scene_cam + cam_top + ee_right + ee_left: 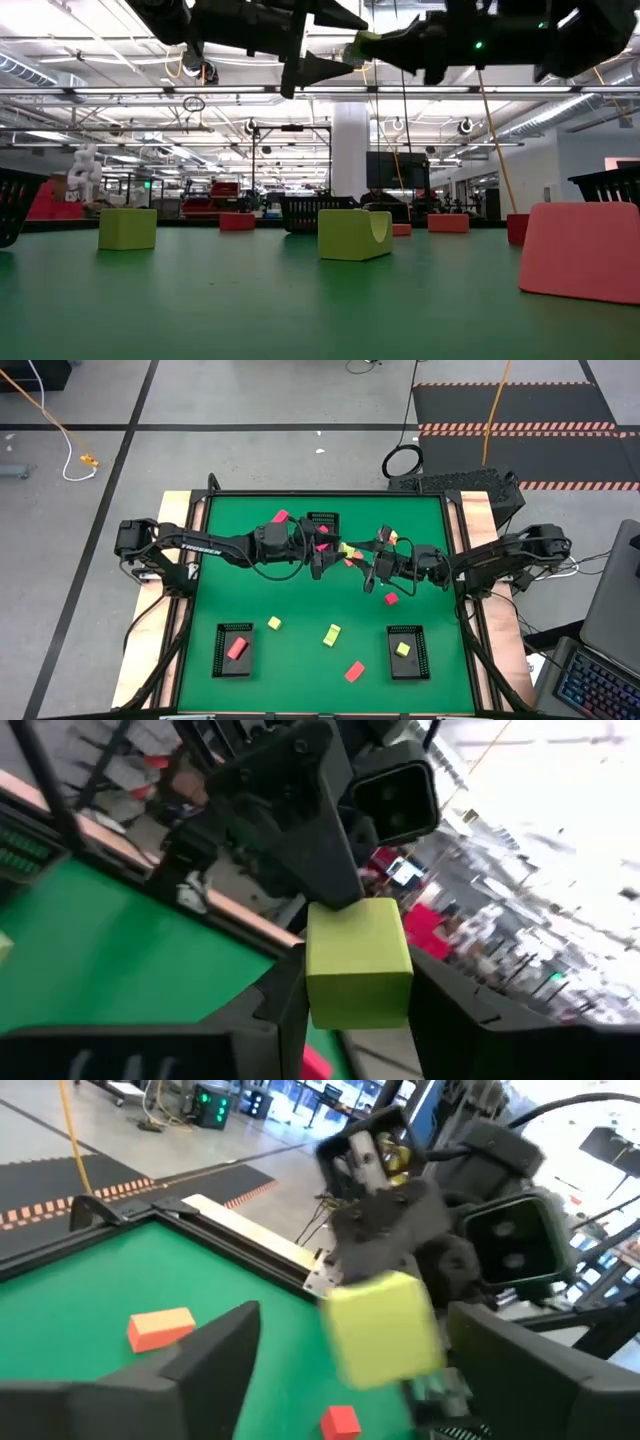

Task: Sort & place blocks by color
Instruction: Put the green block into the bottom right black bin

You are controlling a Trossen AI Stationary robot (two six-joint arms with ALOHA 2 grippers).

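Green felt surface (300, 600), high view: both arms reach in and meet just right of centre, in the upper half.

Right end effector (358, 982) is clenched on a yellow-green rectangular block (357, 960), held off the surface between its dark fingers (455, 1010). Left end effector (318, 557) sits just left of it; its fingers (195, 1360) are spread apart, and in its wrist view the same block (385, 1327) hangs in the gap between them, with no clear contact.

Black mesh tray (323, 524) at upper centre, behind the left end effector. Lower-left mesh tray (232, 650) holds a coral-red block (237, 648); lower-right mesh tray (408, 652) holds a yellow-green block (402, 649).

Loose on the surface:
- magenta-pink block (281, 516) at upper left of the upper tray
- two yellow-green blocks (274, 623) and (332, 634) at lower centre
- coral-red block (355, 672) near the bottom edge
- small red block (391, 598) below the right end effector
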